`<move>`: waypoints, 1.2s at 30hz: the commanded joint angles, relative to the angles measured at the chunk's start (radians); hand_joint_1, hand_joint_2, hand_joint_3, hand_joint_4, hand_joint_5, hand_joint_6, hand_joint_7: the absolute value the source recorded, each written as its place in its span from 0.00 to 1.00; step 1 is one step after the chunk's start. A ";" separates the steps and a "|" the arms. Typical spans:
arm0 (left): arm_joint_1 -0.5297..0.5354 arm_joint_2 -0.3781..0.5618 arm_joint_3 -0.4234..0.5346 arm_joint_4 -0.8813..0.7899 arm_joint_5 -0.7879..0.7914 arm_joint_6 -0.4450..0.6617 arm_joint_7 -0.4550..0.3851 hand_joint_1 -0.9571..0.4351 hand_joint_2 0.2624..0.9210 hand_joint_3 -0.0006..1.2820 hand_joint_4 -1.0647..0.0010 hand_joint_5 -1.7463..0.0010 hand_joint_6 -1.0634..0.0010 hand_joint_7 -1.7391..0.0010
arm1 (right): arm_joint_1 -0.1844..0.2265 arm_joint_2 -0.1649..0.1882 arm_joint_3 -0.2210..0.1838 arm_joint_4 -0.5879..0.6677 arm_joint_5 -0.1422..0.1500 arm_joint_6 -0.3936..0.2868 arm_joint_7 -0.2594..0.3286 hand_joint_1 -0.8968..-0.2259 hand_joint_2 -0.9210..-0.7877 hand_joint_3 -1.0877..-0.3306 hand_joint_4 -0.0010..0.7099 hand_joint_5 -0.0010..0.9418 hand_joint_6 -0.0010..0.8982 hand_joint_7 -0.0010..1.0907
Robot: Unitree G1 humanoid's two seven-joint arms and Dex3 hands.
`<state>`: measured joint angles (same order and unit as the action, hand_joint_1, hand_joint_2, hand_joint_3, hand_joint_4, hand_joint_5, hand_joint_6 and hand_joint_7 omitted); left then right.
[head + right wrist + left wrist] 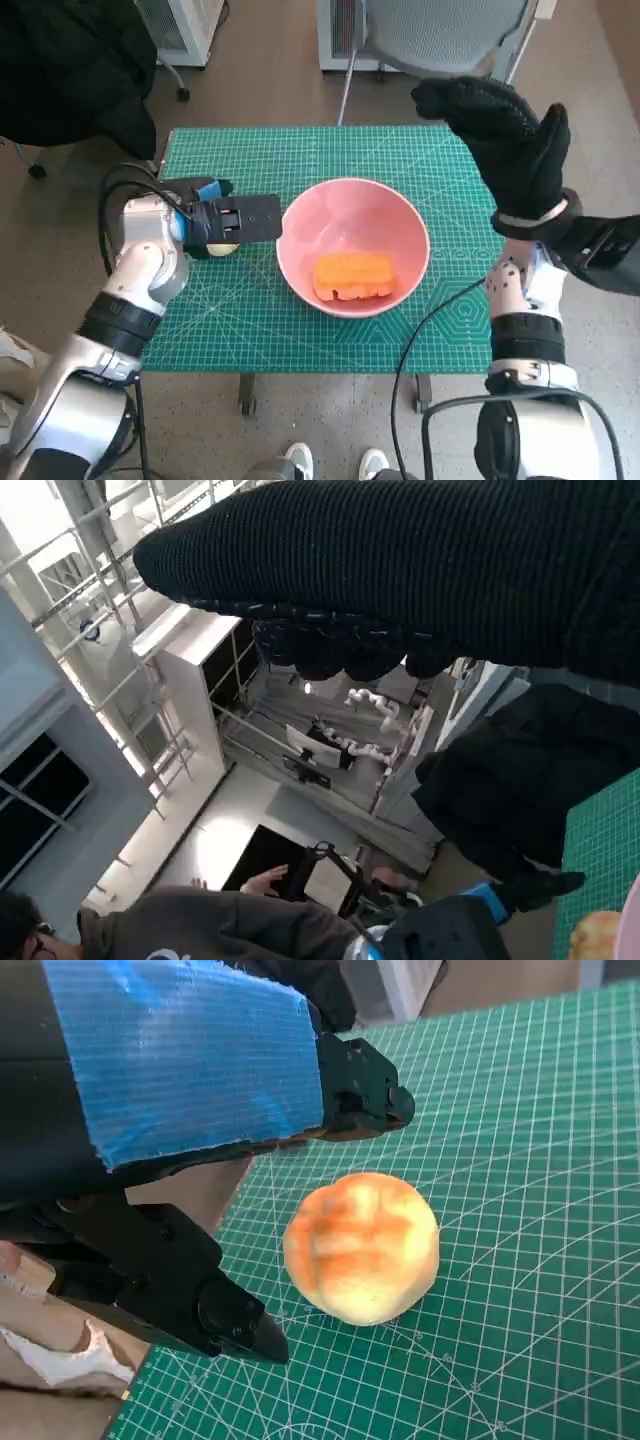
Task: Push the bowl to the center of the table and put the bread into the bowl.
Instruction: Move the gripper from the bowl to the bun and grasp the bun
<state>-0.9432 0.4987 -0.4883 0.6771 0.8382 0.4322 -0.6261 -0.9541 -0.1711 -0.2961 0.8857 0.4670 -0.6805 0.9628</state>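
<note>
Fingers (230, 1320) of the left hand (215, 222) stand apart on either side of a round bread roll (362, 1247), which lies on the green cutting mat (300, 150); the wrist view shows a gap between roll and fingers, so that hand holds nothing. Just beside it sits the pink bowl (345, 205), near the middle of the table, and inside it lies an orange piece of bread (353, 276). Across the bowl, the gloved right hand (510, 140) is raised well above the mat, fingers spread, empty. Beyond the table stand a grey chair (440, 35) and a dark coat (70, 70); a person (200, 925) shows in the right wrist view.
</note>
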 commanded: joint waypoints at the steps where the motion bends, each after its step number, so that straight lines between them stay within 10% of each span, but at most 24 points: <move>1: -0.037 -0.020 -0.013 0.056 -0.009 -0.015 0.015 0.61 0.67 0.01 0.66 0.02 0.77 0.99 | 0.036 -0.005 0.006 -0.014 -0.012 0.012 -0.011 0.28 0.00 0.31 0.38 0.00 0.37 0.01; 19: -0.052 -0.054 -0.046 0.147 -0.008 -0.007 0.033 0.68 0.71 0.02 0.73 0.00 0.69 0.99 | 0.060 -0.008 0.022 -0.058 -0.011 0.019 -0.029 0.29 0.00 0.31 0.37 0.00 0.37 0.01; 21: -0.061 -0.076 -0.064 0.216 -0.004 -0.021 0.047 0.69 0.76 0.03 0.76 0.04 0.56 0.95 | 0.063 -0.009 0.023 -0.061 -0.011 0.016 -0.029 0.29 0.00 0.31 0.37 0.00 0.37 0.01; 23: -0.067 -0.083 -0.071 0.245 -0.008 -0.030 0.059 0.84 0.90 0.10 0.60 0.14 0.42 0.89 | 0.065 -0.009 0.024 -0.064 -0.010 0.017 -0.030 0.29 0.00 0.31 0.37 0.00 0.37 0.01; 30: -0.082 -0.090 -0.081 0.291 -0.018 -0.047 0.086 0.94 0.99 0.14 0.49 0.21 0.33 0.84 | 0.066 -0.010 0.026 -0.067 -0.009 0.020 -0.032 0.29 0.00 0.30 0.37 0.00 0.37 0.01; 32: -0.080 -0.087 -0.088 0.291 -0.014 -0.055 0.094 0.79 0.92 0.21 0.50 0.22 0.43 0.49 | 0.067 -0.011 0.027 -0.068 -0.008 0.023 -0.031 0.28 0.00 0.30 0.37 0.00 0.36 0.01; 36: -0.076 -0.079 -0.093 0.276 -0.016 -0.062 0.097 0.71 0.86 0.28 0.52 0.22 0.49 0.30 | 0.067 -0.010 0.028 -0.073 -0.007 0.027 -0.030 0.28 0.00 0.30 0.37 0.00 0.36 0.01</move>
<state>-1.0216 0.4163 -0.5729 0.9570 0.8252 0.3788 -0.5235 -0.9149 -0.1783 -0.2721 0.8137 0.4662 -0.6690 0.9345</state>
